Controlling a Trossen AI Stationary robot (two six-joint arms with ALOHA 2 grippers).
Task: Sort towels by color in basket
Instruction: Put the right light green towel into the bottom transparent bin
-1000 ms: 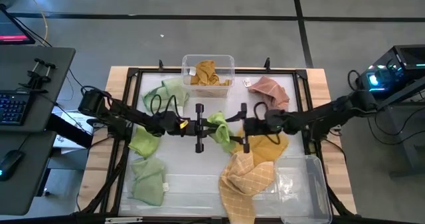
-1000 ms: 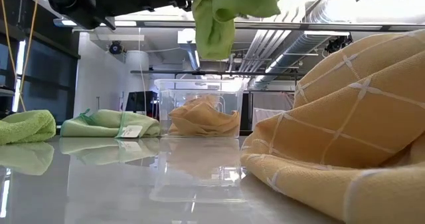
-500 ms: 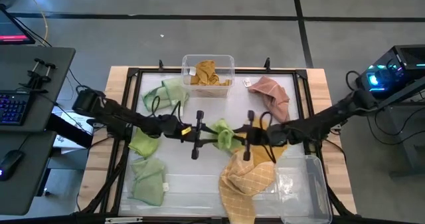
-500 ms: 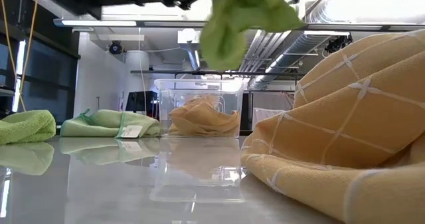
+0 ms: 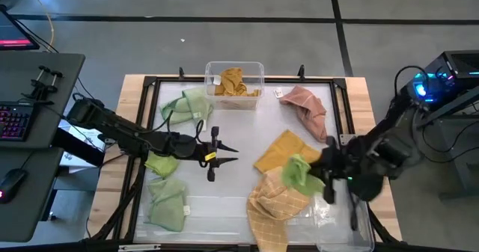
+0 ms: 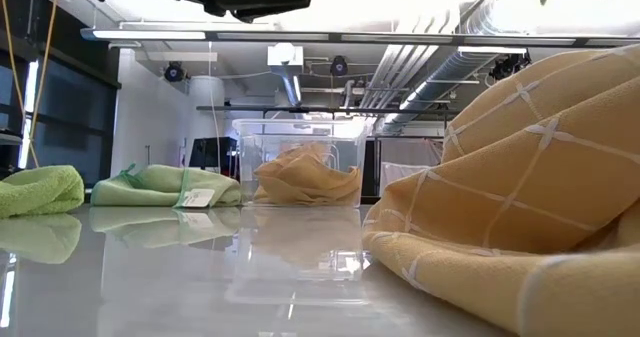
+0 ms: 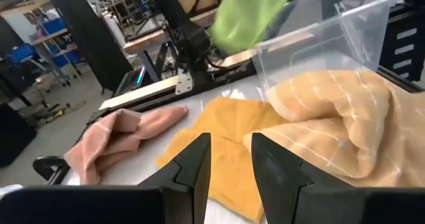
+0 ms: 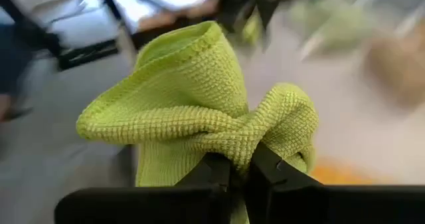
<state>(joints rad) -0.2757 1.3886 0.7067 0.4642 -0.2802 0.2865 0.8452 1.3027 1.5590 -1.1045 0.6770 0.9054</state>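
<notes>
- The left arm point(image 5: 120, 134) is dark, almost black, built of slim tube-like links joined by thicker rounded joints.
- The left gripper point(image 5: 224, 155) ends in two thin black fingers, with a small yellow marking on the body just behind them.
- In the left wrist view its fingers point(image 7: 189, 174) are matte black, flat-sided wedges that narrow toward blunt tips.
- The right arm point(image 5: 389, 143) is equally dark, with bulkier joint housings and black cables looping alongside it.
- The right gripper point(image 8: 239, 174) shows two black, smooth-faced fingers rising from a broad black bar.
</notes>
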